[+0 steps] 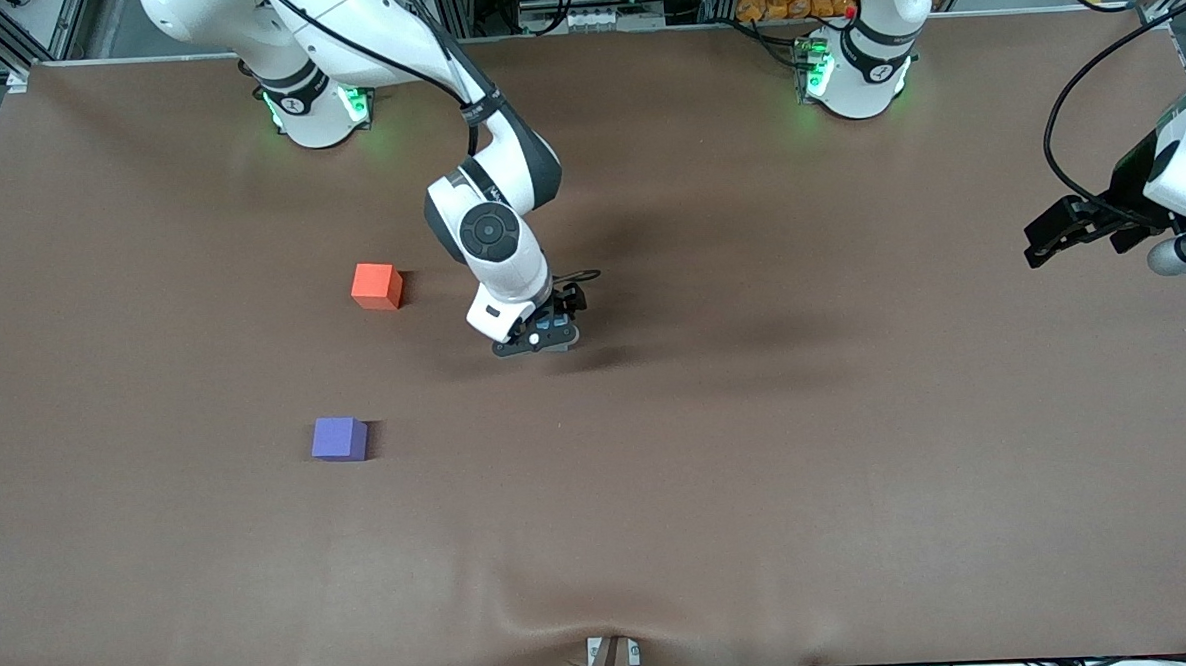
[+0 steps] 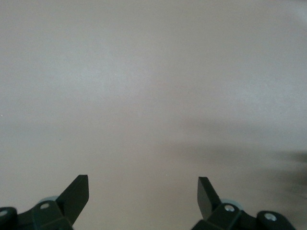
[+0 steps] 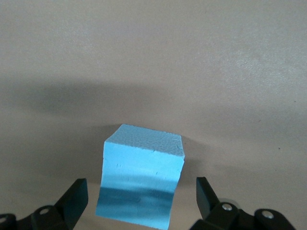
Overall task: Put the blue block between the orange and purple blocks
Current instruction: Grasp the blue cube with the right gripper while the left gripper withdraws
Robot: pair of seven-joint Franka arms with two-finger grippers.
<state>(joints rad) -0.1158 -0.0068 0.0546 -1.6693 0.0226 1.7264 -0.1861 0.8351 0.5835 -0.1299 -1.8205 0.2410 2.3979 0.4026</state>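
a wide brown counter (image 1: 760, 486) fills the scene, with both arm bases along its top edge. the right gripper (image 1: 543, 337) is down low over the middle of the counter, toward the right arm's end, its fingers (image 3: 72, 199) spread wide and holding nothing. the blue block (image 3: 140, 179) rests on the counter between those fingers, apart from both, so the fingers straddle it without a grip (in the front view the gripper's body hides most of the block). that wide stance looks like the set-up for a pinch: one finger on each flat side, with room to drop a little lower before closing.

the orange block (image 1: 377, 285) and the purple block (image 1: 339, 439) sit well apart from the right fingers, out toward the right arm's end, the purple one nearer the front camera. a bare gap lies between them, seemingly wide enough to take a third cube, and that is where the blue block belongs.

the left gripper (image 1: 1059, 233) waits up in the air over the left arm's end of the counter, its fingers (image 2: 76, 194) wide open and empty, with only bare counter below.
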